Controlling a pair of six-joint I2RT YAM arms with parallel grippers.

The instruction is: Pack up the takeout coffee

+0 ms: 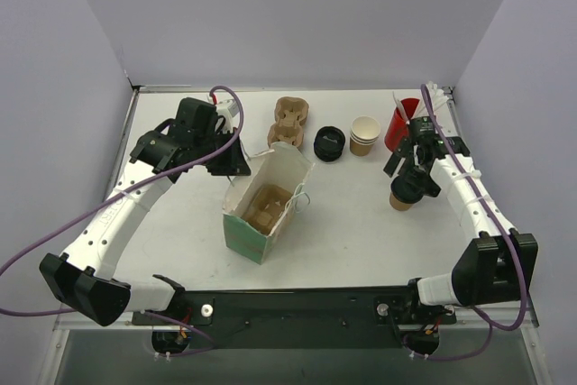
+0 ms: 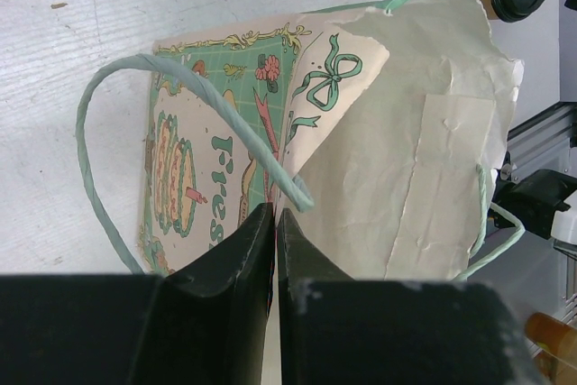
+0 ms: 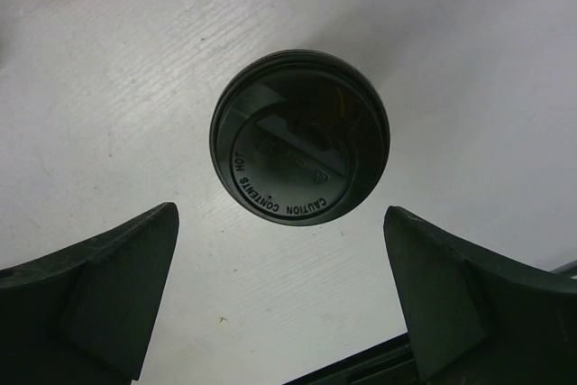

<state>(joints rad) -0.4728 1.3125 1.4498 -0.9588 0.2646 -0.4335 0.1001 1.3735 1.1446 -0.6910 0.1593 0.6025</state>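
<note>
The takeout coffee (image 1: 399, 202), a brown paper cup with a black lid (image 3: 300, 137), stands upright on the white table at the right. My right gripper (image 1: 410, 178) hovers straight above it, open, with the lid just ahead of the fingertips in the right wrist view (image 3: 279, 212); it touches nothing. The green paper bag (image 1: 266, 209) stands open at the table's centre with a cardboard cup carrier (image 1: 268, 206) inside. My left gripper (image 1: 236, 165) is shut on the bag's left rim (image 2: 274, 212), beside the green handle (image 2: 117, 78).
A stack of lidless tan cups (image 1: 364, 135), a stack of black lids (image 1: 329, 143), a spare cardboard carrier (image 1: 291, 117) and a red cup with white sticks (image 1: 401, 123) stand along the back. Walls close the table on three sides.
</note>
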